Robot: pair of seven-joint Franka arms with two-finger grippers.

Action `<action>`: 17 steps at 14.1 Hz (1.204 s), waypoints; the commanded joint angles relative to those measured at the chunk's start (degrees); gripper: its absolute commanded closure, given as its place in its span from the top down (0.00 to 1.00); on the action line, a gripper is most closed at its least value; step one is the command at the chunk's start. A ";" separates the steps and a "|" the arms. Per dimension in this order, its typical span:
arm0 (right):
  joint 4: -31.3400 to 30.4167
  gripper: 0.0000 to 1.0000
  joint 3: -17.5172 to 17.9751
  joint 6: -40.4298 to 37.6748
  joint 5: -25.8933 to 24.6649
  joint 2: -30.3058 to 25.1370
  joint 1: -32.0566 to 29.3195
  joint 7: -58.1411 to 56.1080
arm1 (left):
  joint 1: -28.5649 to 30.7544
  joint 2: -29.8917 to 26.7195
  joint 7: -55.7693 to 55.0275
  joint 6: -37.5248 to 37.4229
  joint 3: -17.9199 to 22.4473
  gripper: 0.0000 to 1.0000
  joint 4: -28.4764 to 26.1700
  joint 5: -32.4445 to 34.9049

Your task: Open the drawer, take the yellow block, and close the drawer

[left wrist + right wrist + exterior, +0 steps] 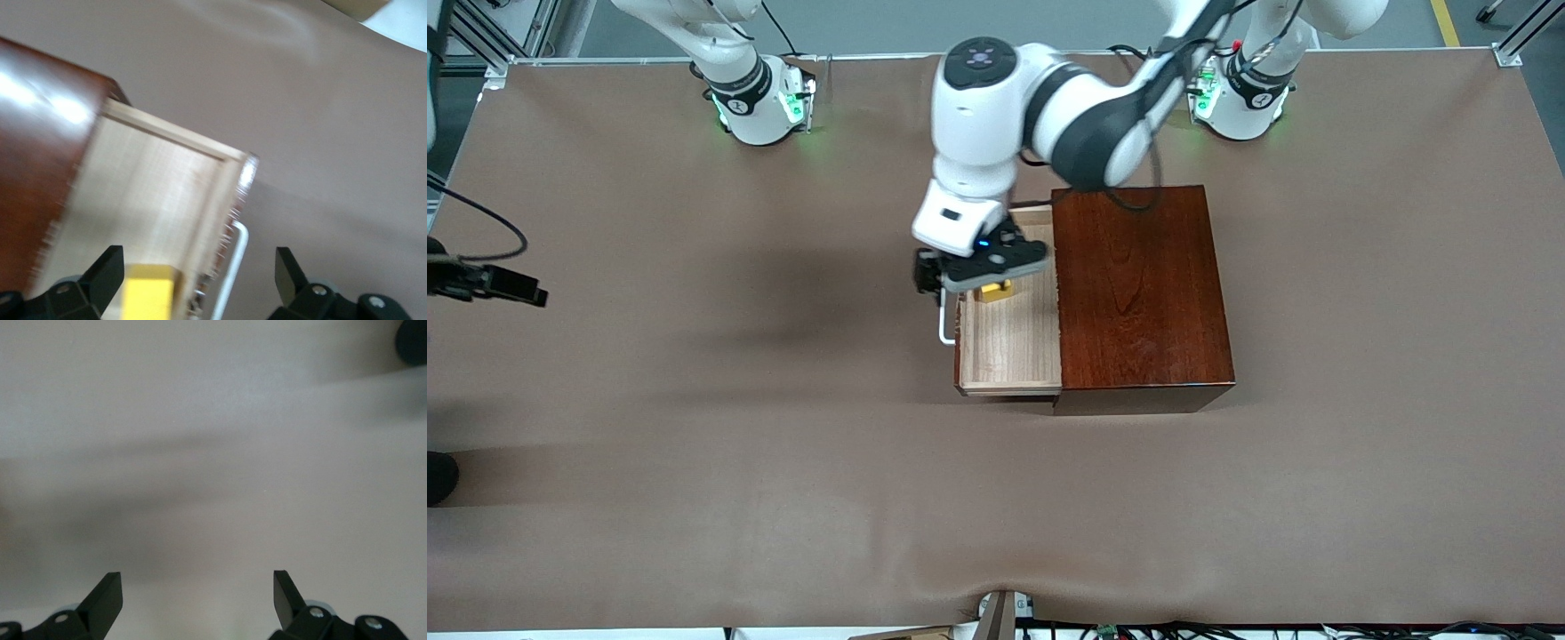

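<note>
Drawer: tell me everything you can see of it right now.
The drawer is a pale light-wood tray, pulled well out of the dark reddish-brown box toward the right arm's end of the table. A white U-shaped bar handle sits on its front face. The grain shows on its flat floor and thin walls. The yellow block lies inside. The left gripper, open, is over the block and the front wall.

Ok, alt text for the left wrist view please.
The left gripper hangs open over the pulled-out drawer, with the yellow block beside one finger. The dark wooden box is alongside, brown table around.
</note>
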 commanded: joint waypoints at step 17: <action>0.29 1.00 0.81 12.11 8.52 8.61 38.88 90.28 | 21.11 -20.36 36.47 -12.06 -0.99 1.00 -15.48 -1.04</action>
